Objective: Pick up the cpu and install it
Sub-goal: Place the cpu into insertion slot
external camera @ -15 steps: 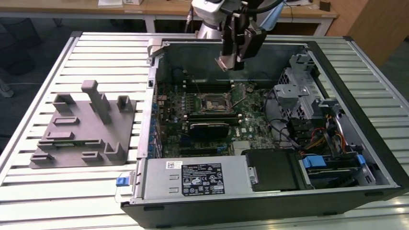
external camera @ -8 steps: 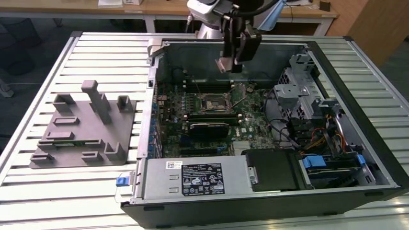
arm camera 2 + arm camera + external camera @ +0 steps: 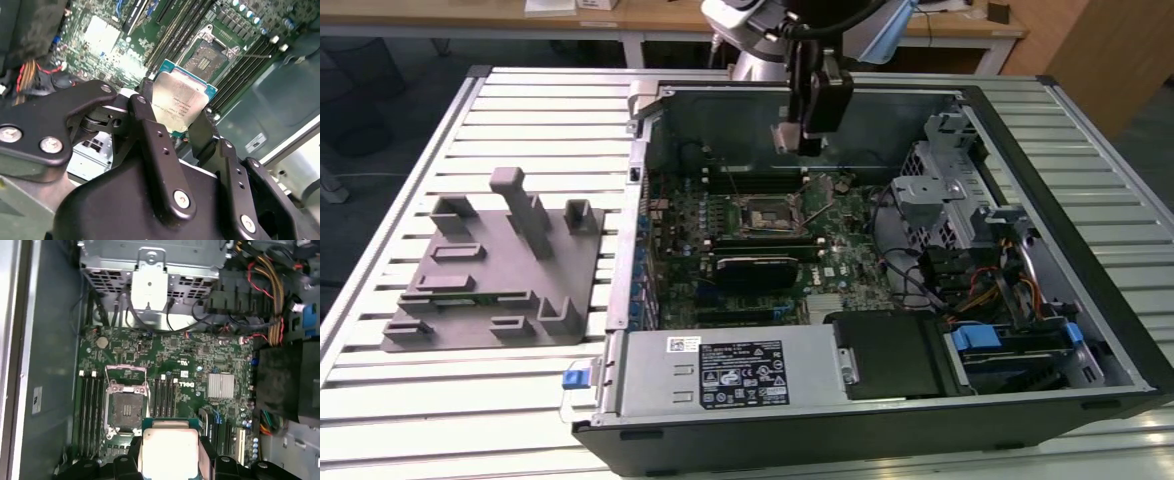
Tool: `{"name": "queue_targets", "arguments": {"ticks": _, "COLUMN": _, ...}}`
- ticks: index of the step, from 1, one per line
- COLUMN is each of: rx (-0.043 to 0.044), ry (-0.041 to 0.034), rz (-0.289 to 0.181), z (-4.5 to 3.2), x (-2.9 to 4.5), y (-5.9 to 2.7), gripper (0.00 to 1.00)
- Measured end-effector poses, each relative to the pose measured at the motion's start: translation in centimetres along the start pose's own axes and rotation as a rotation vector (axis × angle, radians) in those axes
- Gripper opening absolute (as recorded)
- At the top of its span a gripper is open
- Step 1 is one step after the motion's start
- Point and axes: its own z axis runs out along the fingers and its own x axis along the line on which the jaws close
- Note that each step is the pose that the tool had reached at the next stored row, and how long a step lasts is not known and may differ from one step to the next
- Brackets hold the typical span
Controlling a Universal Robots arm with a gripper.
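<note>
Cpu (image 3: 180,100) clamped by its edges in gripper (image 3: 175,117), above motherboard (image 3: 200,355) near open socket (image 3: 125,407); I'd hold it level, corners squared to socket.

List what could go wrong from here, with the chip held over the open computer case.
1. The gripper clamps the cpu by its edges only, above the motherboard; a slip could drop it onto the board.
2. In the first wrist view the cpu looks offset from the open socket; lowering it misaligned may damage the socket.
3. Memory slots flank the socket closely, so the fingers might catch on them going down.
</note>
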Motion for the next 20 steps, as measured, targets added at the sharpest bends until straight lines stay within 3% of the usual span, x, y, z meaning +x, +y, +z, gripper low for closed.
{"name": "queue_targets", "arguments": {"ticks": 4, "rx": 0.0014, "ry": -0.002, "rz": 0.054, "z": 0.23, "x": 0.06, "y": -0.02, "gripper": 0.53}}
{"name": "queue_targets", "arguments": {"ticks": 7, "rx": 0.0016, "ry": -0.0022, "rz": 0.06, "z": 0.51, "x": 0.5, "y": -0.04, "gripper": 0.53}}
{"name": "queue_targets", "arguments": {"ticks": 14, "rx": -0.0005, "ry": 0.0008, "rz": -0.018, "z": 0.98, "x": 0.74, "y": -0.05, "gripper": 0.53}}
{"name": "queue_targets", "arguments": {"ticks": 20, "rx": -0.0005, "ry": 0.0008, "rz": -0.019, "z": 1.12, "x": 0.85, "y": -0.05, "gripper": 0.53}}
